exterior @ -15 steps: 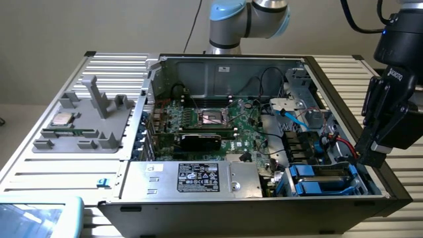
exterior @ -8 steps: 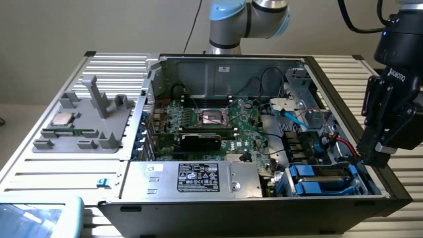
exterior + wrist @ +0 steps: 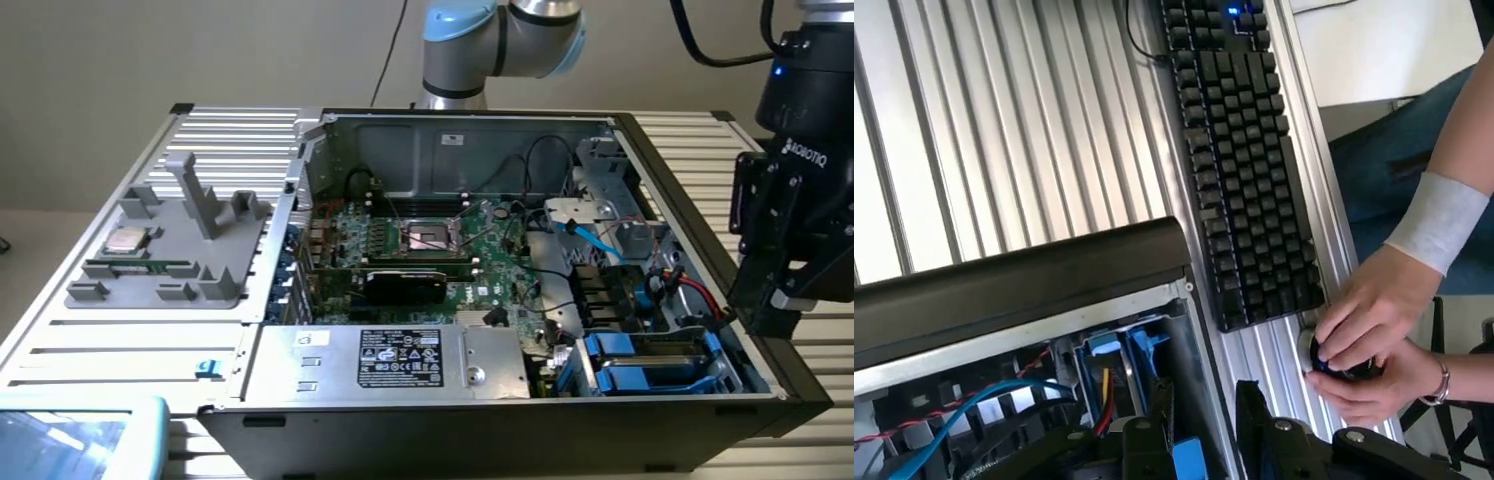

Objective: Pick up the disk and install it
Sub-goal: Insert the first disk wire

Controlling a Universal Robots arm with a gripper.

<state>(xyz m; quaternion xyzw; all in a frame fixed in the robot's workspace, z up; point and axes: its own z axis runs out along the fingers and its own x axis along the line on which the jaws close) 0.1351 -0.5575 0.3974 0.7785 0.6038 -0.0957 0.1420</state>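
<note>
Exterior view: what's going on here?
A Universal Robots arm hangs its gripper over the exterior view's right edge of an open computer case, beside the drive bay with blue brackets. It holds nothing. In the wrist view, a person's hands work a small dark device on the slatted table, next to a black keyboard.

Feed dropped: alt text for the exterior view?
The gripper hangs over the edge of the open computer case on the exterior view's right, near a bay with blue brackets. The case lies on a slatted metal table, motherboard exposed; a grey fixture with a silver chip sits on the exterior view's left.
</note>
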